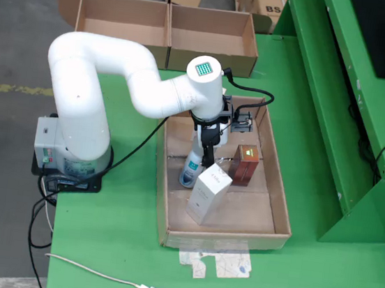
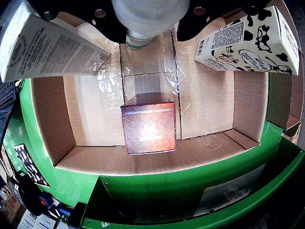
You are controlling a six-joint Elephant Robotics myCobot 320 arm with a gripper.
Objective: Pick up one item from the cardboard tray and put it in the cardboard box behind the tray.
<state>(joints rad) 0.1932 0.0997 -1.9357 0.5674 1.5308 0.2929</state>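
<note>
Jaws clamped on a round plastic bottle (image 2: 150,21) near the cardboard tray (image 1: 282,211)'s middle; my gripper (image 1: 205,154) sits beside a glossy brown box (image 2: 148,128).

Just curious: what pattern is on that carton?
Black-and-white cow spots on the carton, clearest from the gripper's view.

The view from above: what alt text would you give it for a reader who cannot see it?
A white robot arm reaches into a cardboard tray on a green table, its gripper down at a white-and-blue bottle. A white carton and a brown box stand beside it; a two-compartment cardboard box sits behind.
</note>
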